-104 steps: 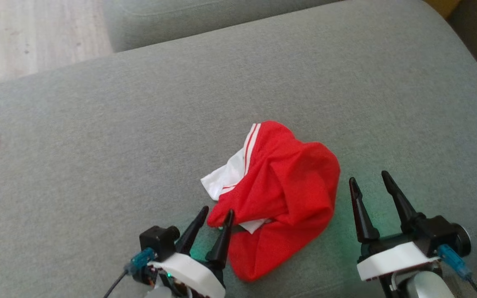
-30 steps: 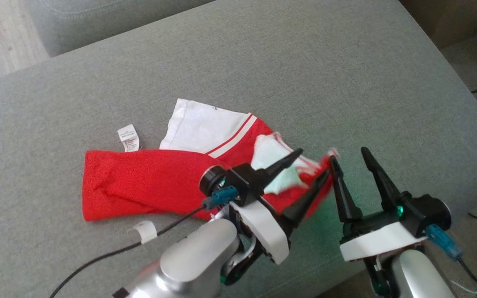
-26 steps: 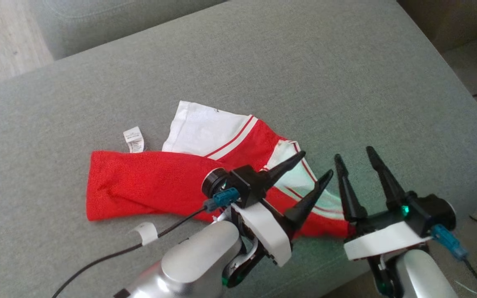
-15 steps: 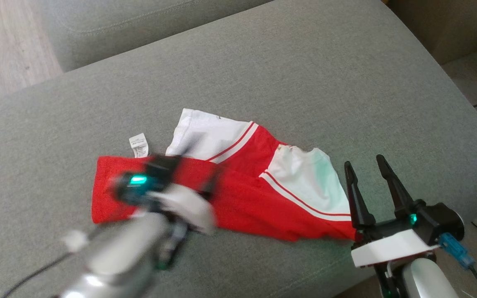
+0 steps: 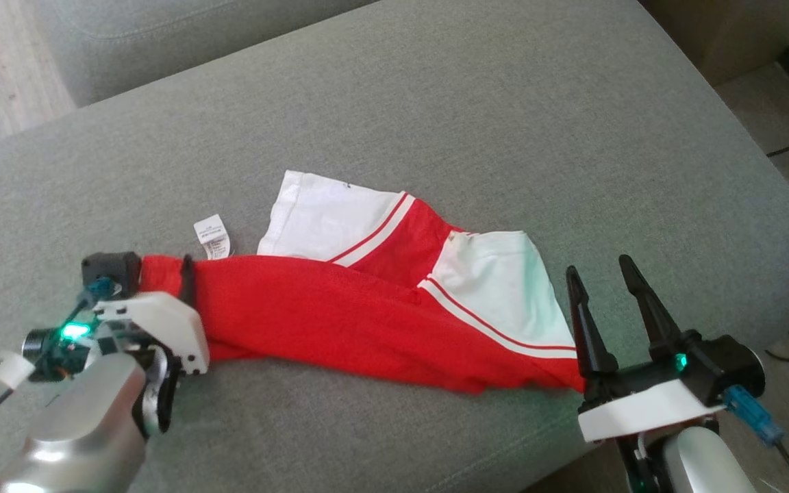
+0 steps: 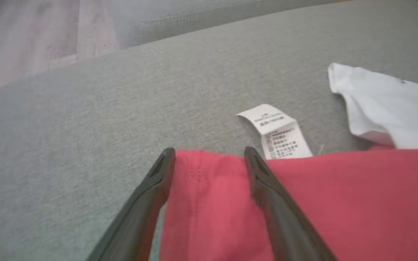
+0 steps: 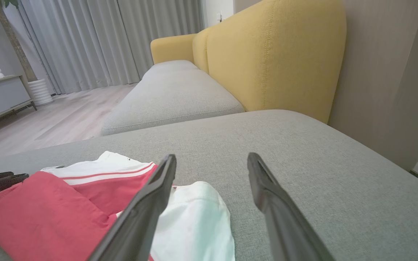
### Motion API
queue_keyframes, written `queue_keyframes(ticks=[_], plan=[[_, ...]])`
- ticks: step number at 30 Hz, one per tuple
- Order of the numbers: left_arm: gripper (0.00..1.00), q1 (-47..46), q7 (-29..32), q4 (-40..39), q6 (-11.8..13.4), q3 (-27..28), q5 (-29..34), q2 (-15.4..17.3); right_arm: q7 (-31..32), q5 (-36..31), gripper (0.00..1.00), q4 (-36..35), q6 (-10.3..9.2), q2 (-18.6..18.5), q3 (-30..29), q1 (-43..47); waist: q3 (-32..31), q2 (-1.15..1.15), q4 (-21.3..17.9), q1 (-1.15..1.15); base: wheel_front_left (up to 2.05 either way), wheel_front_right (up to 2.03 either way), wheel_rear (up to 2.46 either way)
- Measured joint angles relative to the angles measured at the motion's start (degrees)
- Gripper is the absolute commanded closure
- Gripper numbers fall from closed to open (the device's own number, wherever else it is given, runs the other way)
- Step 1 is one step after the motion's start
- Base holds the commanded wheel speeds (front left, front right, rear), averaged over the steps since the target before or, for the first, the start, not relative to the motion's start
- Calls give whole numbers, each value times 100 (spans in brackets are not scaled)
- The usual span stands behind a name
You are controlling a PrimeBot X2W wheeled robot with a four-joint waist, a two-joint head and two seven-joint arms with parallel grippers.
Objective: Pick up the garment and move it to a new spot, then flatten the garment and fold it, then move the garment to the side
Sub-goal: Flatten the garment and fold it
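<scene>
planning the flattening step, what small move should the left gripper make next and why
Probably close the left gripper on the red hem: its open fingers straddle the bunched left end of the red and white shirt, which lies creased on the grey sofa cushion. A grip there should let it pull the cloth flat.

Right gripper [image 7: 212, 157] spread wide over grey cushion [image 7: 303, 163], red-and-white garment [image 7: 42, 214] lying lower left

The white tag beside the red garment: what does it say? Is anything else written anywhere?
White tag, on the sofa at the red garment's edge: rows of small dark print, too blurred to read.
No other words, brands or numbers can be read.
</scene>
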Motion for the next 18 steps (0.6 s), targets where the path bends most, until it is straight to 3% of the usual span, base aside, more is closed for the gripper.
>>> queue_keyframes(ticks=[11,12,13,18], plan=[[0,-113,358,157,-242,-67,-93,-4,0,-11,0,-13,0,0,-47,-1,87,0,57,0,0,0,0],[62,-129,350,158,-314,-67,-143,-13,0,-11,0,-13,0,0,-46,-1,93,0,75,0,0,0,0],[100,-145,349,159,-376,-89,-142,-18,-1,-12,0,-13,0,0,-51,-2,96,0,96,0,0,0,0],[100,-148,-57,8,-526,-120,-146,-211,0,-64,0,-9,0,0,-110,4,44,0,308,0,0,0,0]])
